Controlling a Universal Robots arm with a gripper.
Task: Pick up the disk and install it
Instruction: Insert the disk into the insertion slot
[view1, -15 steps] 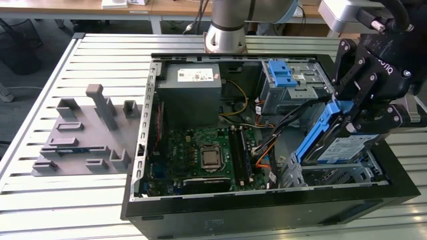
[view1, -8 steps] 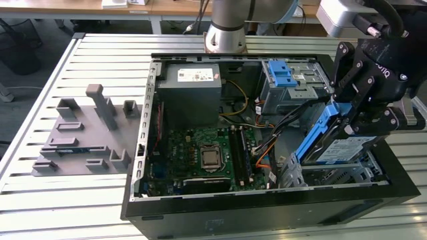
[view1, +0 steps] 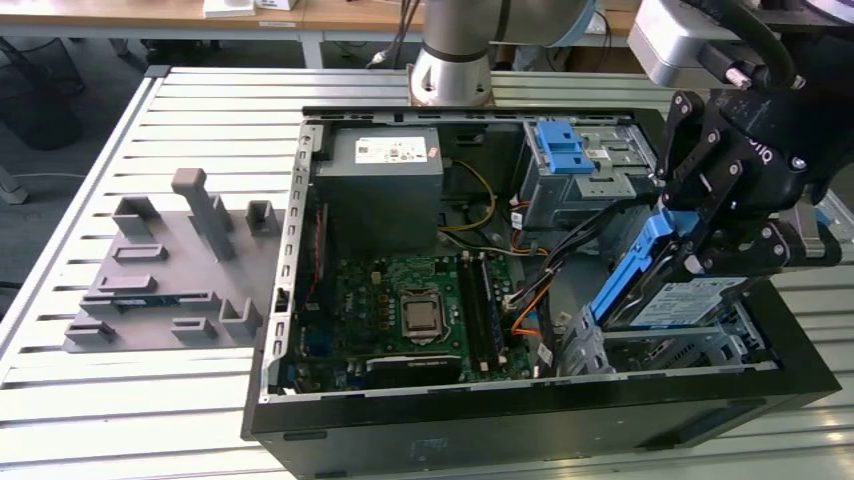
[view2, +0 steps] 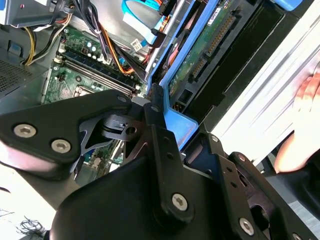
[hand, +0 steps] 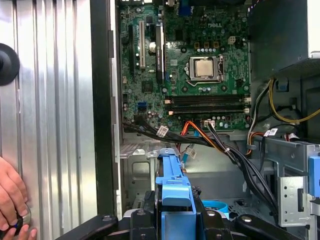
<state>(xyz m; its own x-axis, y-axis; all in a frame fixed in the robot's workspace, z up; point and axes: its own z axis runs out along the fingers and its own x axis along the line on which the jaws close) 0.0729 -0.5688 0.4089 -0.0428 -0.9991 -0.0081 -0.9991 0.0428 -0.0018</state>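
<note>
The disk (view1: 678, 300) hangs tilted over the open computer case (view1: 534, 420)
The jaws are clamped on its blue side rails (view1: 625, 278) (label facing sideways), holding it just above the metal drive bay (view1: 627, 352) at the exterior view's right end of the case, which sits on the slatted counter (view1: 134, 400)

No print clearly legible.

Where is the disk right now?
In the exterior view, the disk is held tilted in the gripper, at the exterior view's right end of the open computer case, over the metal drive bay.
</note>
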